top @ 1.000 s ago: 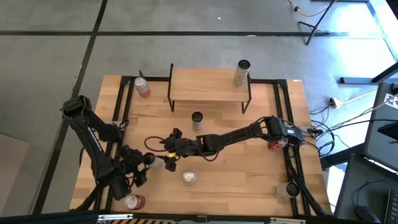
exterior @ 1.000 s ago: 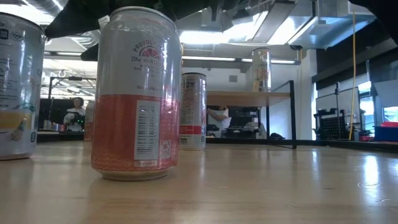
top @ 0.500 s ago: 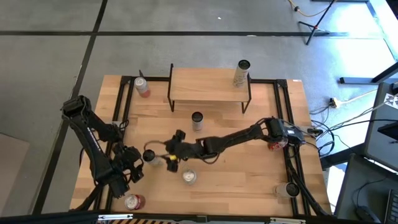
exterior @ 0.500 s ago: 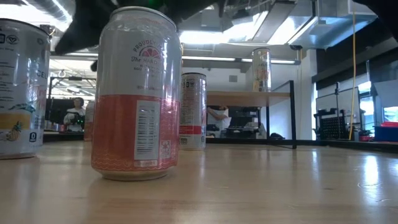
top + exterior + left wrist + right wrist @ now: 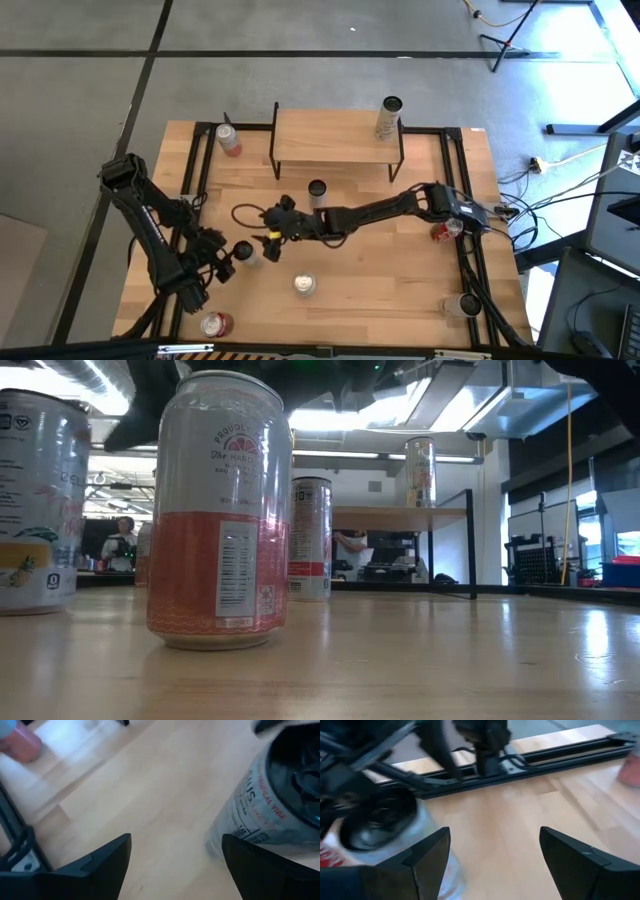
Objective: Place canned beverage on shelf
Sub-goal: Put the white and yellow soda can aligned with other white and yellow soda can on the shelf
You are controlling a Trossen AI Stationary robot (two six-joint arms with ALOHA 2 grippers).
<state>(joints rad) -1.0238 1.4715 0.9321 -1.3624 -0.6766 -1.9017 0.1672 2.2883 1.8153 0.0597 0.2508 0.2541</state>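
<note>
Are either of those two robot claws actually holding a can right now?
No. The left gripper and the right gripper both stand open over the table, with a silver can standing loose between them.

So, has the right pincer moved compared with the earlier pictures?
Yes. In the high view the right pincer has moved up toward the shelf, away from the near table edge.

Low view: the left can (image 5: 35, 500) is cut by the frame edge (label partly lost); the far person (image 5: 122, 540) is too small to make out.
</note>
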